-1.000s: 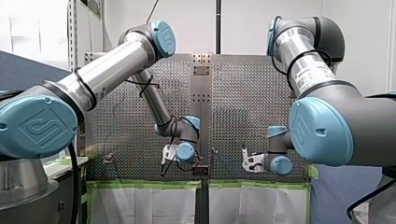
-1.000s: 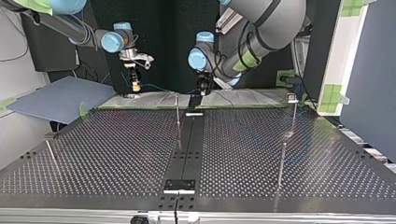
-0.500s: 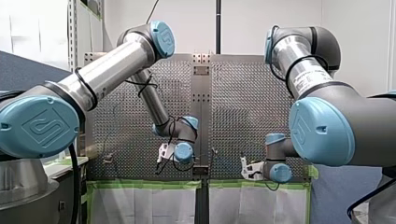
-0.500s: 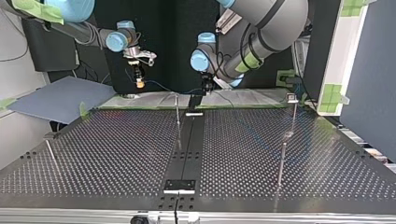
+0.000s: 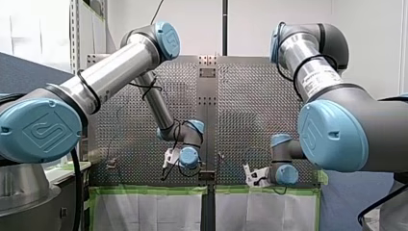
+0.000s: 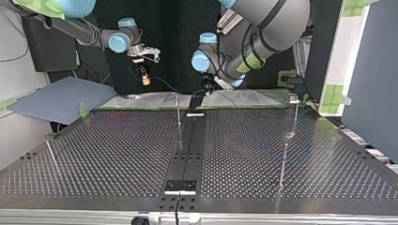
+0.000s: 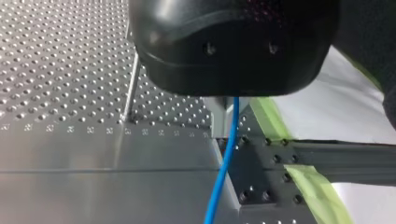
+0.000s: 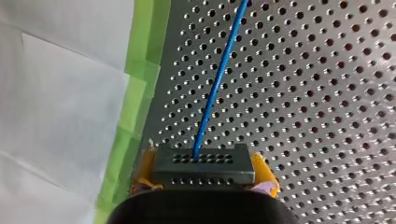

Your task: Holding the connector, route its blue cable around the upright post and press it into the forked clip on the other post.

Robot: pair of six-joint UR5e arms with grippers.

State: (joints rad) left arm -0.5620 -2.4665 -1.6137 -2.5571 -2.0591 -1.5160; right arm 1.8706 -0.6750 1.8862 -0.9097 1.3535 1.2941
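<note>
Perforated table (image 6: 108, 150), connector (image 8: 202, 167) held above its far edge.
Connector clamped between the yellow pads (image 8: 261, 169) of right gripper (image 8: 203, 161); blue cable (image 8: 218, 79) runs ahead from it. Cable also comes out under left gripper (image 6: 207, 88), grip there unclear. In the top view, post (image 6: 178, 115) stands between both grippers.
</note>
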